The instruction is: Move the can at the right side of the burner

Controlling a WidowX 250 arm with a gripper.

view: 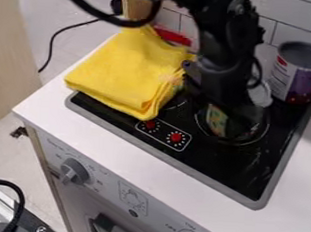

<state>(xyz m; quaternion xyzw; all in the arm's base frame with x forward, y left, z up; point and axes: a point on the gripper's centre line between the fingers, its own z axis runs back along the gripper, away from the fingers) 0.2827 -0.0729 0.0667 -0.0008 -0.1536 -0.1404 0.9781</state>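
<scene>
The black gripper [241, 118] hangs low over the right burner [251, 142] of the black stove top. Beside its left side, on that burner, is a small can-like thing [217, 121] with a green, yellow and red pattern; the gripper hides much of it, and whether it is held cannot be told. A larger open can [297, 78] with a white and purple label stands upright at the stove's back right corner, to the right of the gripper and apart from it.
A folded yellow cloth [124, 75] covers the stove's back left part. Behind it lies a red thing [172, 36]. Two red knobs sit on the front part of the black stove top. A white rounded thing [260, 95] is behind the gripper. The tiled wall [291, 25] bounds the back.
</scene>
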